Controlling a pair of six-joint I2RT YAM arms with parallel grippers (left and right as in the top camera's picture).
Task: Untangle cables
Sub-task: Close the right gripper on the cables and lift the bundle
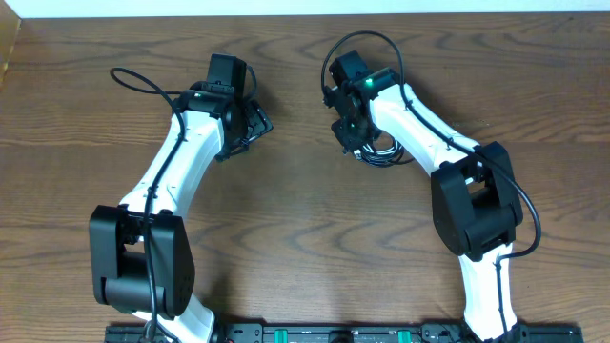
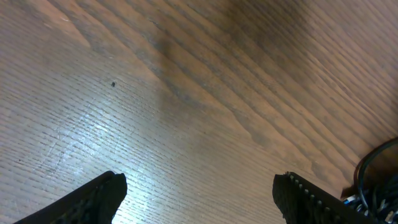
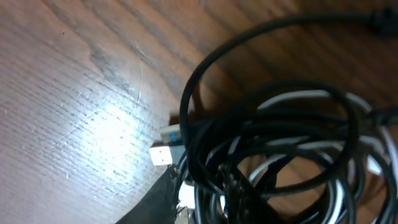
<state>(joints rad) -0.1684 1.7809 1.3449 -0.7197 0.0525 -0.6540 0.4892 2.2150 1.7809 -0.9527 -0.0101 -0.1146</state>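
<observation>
Wooden table bears one cable bundle (black, white strands); left gripper released, right gripper unclear.

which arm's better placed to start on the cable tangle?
Right, probably. The right gripper sits at the cables; the black and white tangle and its plug ends fill its wrist view. The left gripper is open over bare table, off to the side of the bundle.
</observation>
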